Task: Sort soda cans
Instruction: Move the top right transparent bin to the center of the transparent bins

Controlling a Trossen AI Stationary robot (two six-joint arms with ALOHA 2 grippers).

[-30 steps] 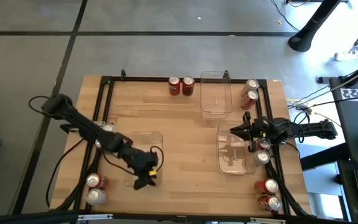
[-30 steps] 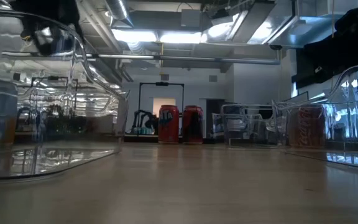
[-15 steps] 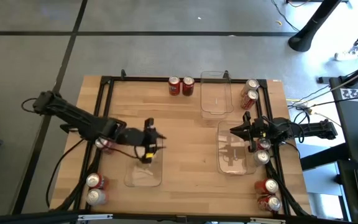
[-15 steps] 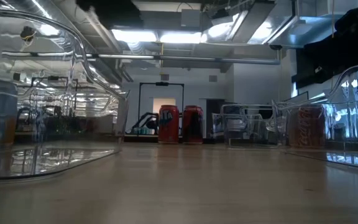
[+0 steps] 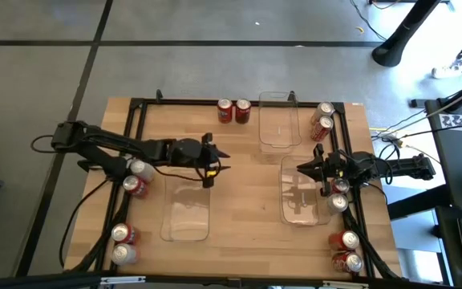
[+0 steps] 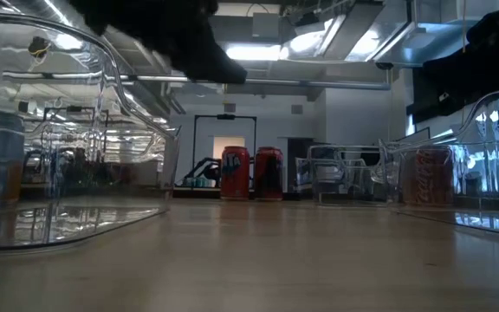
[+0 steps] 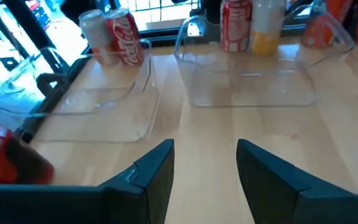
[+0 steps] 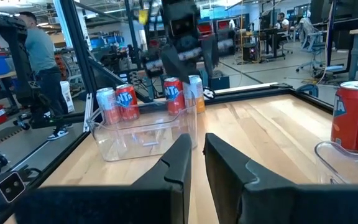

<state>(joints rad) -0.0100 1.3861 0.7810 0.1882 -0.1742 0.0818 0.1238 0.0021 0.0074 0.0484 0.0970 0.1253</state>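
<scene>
From above, the left claw point(image 5: 212, 163) hangs over the middle of the tabletop point(image 5: 243, 217), released and empty, just beyond the far end of the near-left tray point(image 5: 186, 210). The right claw point(image 5: 305, 168) waits over the right tray point(image 5: 301, 201), nearly pinched together and holding nothing. The cans sit in clusters round the edges: two red cans point(image 5: 233, 111) at the far edge, two at the far right corner point(image 5: 322, 118), pairs at the left point(image 5: 137, 177), near-left point(image 5: 121, 243) and near-right point(image 5: 346, 250), more by the right rail point(image 5: 339, 195). The low view shows the two red cans point(image 6: 250, 173) upright, far off between clear trays; their lettering is too dim to read. In the left wrist view the open fingers point(image 7: 155, 174) frame bare wood, with a Coca-Cola can point(image 7: 127, 36) beside a silver one beyond a tray. The right wrist view shows cans point(image 8: 146, 100), possibly marked Fanta, though only "NTA" reads clearly. The risk I see: the cans stand touching in pairs, so a wide claw closing on one could tip its neighbour, or clip a tray wall.
</scene>
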